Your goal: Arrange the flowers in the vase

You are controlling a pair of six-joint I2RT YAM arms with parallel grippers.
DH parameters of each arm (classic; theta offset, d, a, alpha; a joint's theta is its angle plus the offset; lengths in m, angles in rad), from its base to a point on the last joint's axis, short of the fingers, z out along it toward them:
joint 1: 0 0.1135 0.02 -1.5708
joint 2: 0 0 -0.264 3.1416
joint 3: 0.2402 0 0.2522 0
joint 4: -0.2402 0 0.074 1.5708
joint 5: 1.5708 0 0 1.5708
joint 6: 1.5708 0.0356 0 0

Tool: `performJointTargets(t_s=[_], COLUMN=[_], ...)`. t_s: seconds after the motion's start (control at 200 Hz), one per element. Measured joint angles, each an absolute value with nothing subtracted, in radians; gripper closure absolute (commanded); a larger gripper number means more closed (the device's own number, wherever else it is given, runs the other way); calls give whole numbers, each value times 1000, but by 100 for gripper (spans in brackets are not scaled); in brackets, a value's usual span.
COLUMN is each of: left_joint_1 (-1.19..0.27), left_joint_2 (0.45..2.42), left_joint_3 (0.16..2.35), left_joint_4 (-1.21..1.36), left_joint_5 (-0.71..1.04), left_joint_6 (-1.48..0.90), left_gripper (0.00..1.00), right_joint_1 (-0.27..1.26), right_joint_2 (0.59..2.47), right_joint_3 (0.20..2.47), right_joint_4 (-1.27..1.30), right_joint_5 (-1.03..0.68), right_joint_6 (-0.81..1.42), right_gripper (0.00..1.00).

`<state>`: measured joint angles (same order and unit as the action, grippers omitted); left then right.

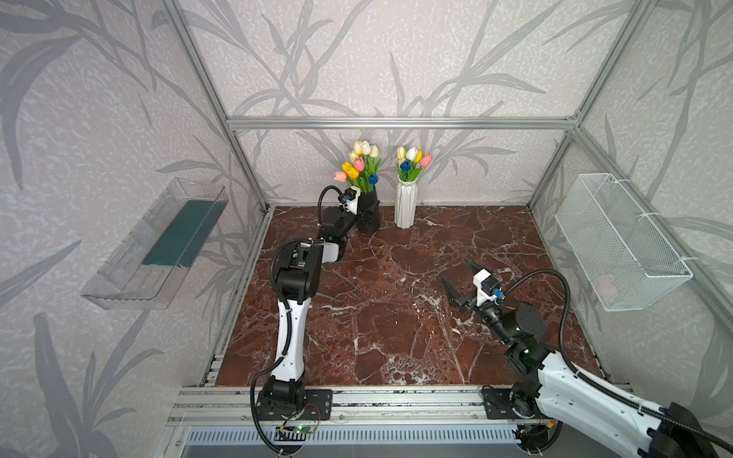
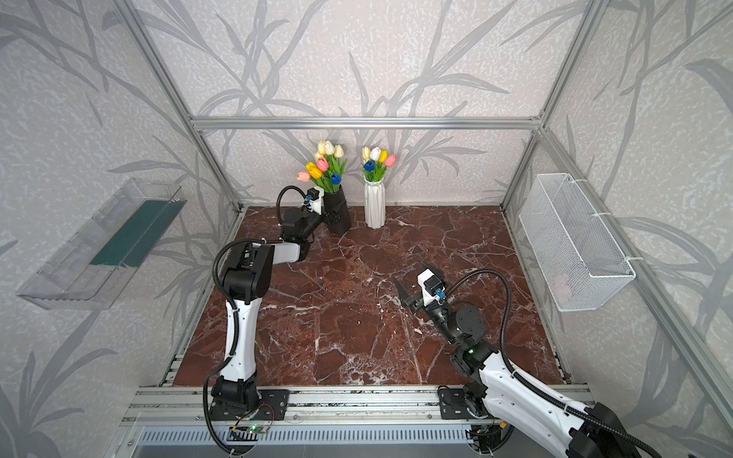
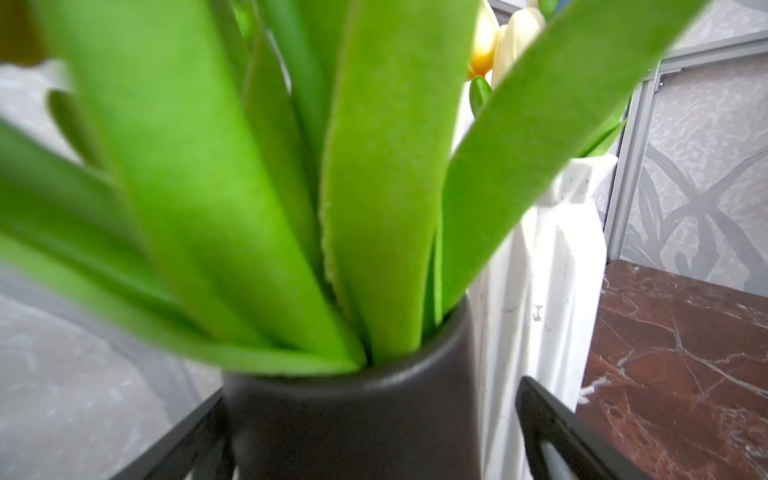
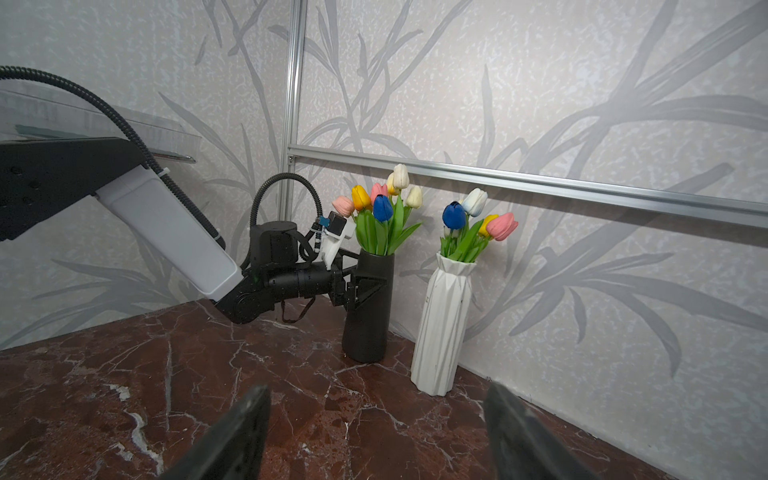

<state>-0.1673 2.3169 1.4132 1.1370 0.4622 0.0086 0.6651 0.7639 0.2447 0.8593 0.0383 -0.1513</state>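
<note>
The flowers (image 4: 382,208) stand in the black vase (image 4: 368,332), so the left gripper (image 4: 365,286) straddles it unclamped, jaws spread — the right gripper (image 1: 456,271) hovers open, empty.

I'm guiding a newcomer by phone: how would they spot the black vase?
On the marble table, look along the back wall, where two vases stand side by side. The black vase is the left one, flanked by the left tool. Unlike the ribbed white vase, it is smooth and holds the fuller tulip bunch.
</note>
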Motion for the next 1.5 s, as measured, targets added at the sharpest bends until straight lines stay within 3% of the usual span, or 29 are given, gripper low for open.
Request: performJointTargets(t_s=[0.155, 0.32, 0.425, 0.535, 0.635, 0.745, 0.94, 1.175, 1.375, 1.5], left_joint_1=[-166, -181, -233, -333, -379, -367, -255, -194, -131, -69], left_joint_2=[2156, 1884, 1629, 1359, 1151, 1032, 1127, 1441, 1627, 1594], left_joint_3=[1118, 707, 482, 418, 418, 352, 287, 116, 162, 307], left_joint_4=[1211, 1289, 1258, 1043, 805, 741, 675, 1103, 1280, 1102], left_joint_5=[407, 276, 55, -250, -437, -604, -685, -483, -390, -360], left_joint_6=[44, 80, 67, 41, 3, 7, -7, 64, 74, 28], left_gripper=[1, 1, 2, 2, 2, 2, 1, 1, 0, 1], right_joint_1=[665, 648, 601, 562, 505, 415, 324, 193, 152, 142], right_joint_2=[789, 963, 1122, 1238, 1277, 1297, 1396, 1580, 1612, 1594], right_joint_3=[245, 302, 354, 340, 316, 304, 273, 263, 313, 357], right_joint_4=[876, 879, 856, 854, 830, 811, 921, 1135, 1040, 1036], right_joint_5=[91, 331, 487, 611, 627, 595, 493, 310, 257, 252], right_joint_6=[-169, -220, -255, -281, -264, -210, -190, -145, -91, -71], right_gripper=[10, 0, 1, 1, 1, 1, 1, 0, 1, 1])
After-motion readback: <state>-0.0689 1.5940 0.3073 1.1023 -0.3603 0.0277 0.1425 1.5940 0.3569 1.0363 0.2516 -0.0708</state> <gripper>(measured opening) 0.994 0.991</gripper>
